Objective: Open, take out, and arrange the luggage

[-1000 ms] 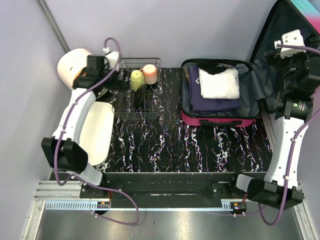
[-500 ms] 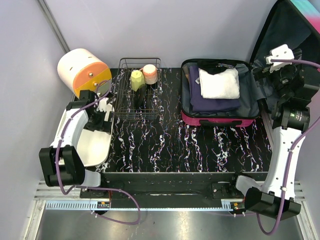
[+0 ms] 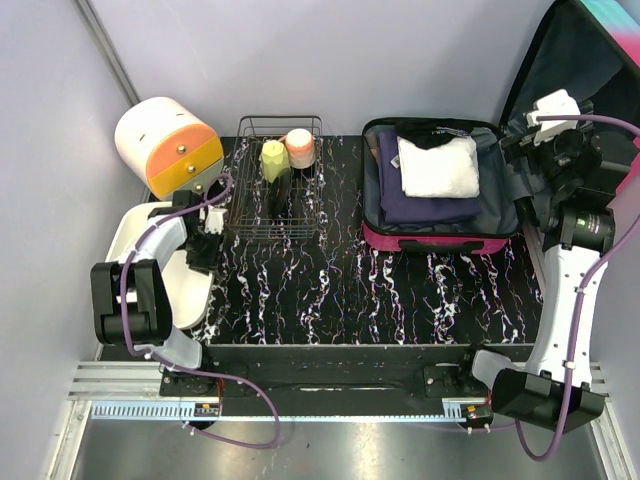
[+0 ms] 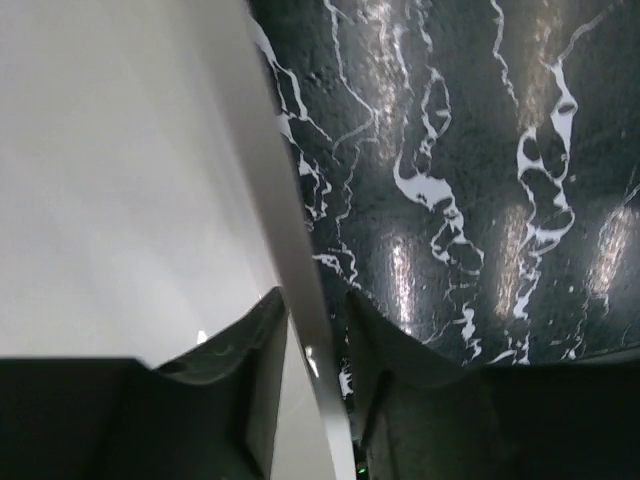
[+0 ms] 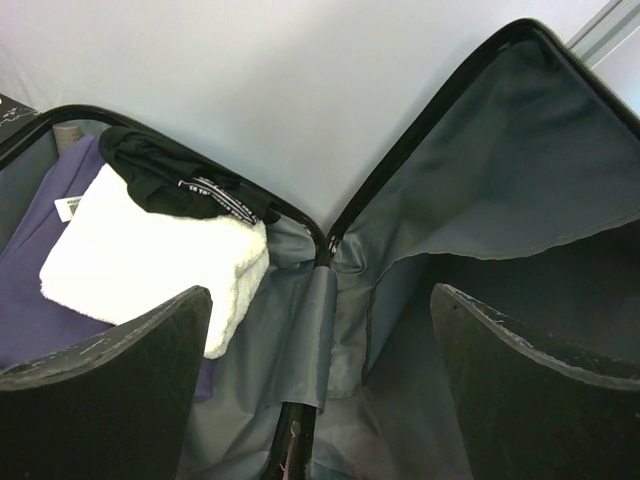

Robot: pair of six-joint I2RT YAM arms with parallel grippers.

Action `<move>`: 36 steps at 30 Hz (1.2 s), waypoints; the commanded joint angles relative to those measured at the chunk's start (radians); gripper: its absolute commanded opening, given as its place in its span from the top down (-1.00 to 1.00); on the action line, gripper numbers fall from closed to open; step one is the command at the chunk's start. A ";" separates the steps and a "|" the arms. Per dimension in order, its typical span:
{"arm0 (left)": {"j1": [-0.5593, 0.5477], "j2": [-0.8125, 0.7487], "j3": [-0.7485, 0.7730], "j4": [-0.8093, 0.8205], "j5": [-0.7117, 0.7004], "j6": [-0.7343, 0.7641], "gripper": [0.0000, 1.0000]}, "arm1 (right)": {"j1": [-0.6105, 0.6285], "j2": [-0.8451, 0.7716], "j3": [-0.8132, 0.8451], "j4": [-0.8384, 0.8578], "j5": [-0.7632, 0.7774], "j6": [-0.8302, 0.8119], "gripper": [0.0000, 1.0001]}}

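The luggage (image 3: 440, 238) lies open at the back right, pink shell below, grey-lined lid (image 3: 560, 60) propped up against the wall. Inside are a white folded towel (image 3: 438, 165), a purple garment (image 3: 425, 207) and a black garment (image 3: 432, 131). My right gripper (image 3: 524, 160) hovers open over the hinge between base and lid, holding nothing; its wrist view shows the grey lining (image 5: 480, 200), towel (image 5: 150, 260) and open right gripper (image 5: 320, 292). My left gripper (image 3: 205, 245) is low at the left, and the left gripper (image 4: 315, 300) is open around the white tray's rim (image 4: 300, 270).
A white oval tray (image 3: 135, 228) lies at the table's left edge under the left arm. Behind it stands a white-and-orange round drawer box (image 3: 165, 145). A wire basket (image 3: 250, 215) holds a yellow-green item (image 3: 273, 158) and a pink one (image 3: 299, 147). The table (image 3: 380, 290) is black marbled.
My left arm pulled back from the drawer box and came down to the tray, and its jaws are open around the rim. The right gripper shifted slightly left toward the hinge, still open.
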 commanded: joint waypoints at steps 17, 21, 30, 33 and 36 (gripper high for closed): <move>-0.073 -0.388 0.171 -0.106 -0.263 0.108 1.00 | 0.044 -0.028 -0.064 -0.011 0.022 0.006 -0.99; -0.308 -0.458 0.186 -0.169 -0.256 0.195 1.00 | 0.055 -0.031 -0.077 -0.014 0.028 0.007 -0.99; -0.803 -0.365 0.205 -0.221 -0.141 0.042 1.00 | 0.082 -0.029 -0.076 -0.049 0.029 0.024 -1.00; -0.958 -0.327 0.180 -0.164 -0.084 -0.049 1.00 | 0.095 -0.020 -0.073 -0.063 0.034 0.032 -0.99; -1.093 -0.243 0.183 -0.076 -0.049 -0.095 1.00 | 0.106 -0.015 -0.079 -0.075 0.043 0.038 -0.99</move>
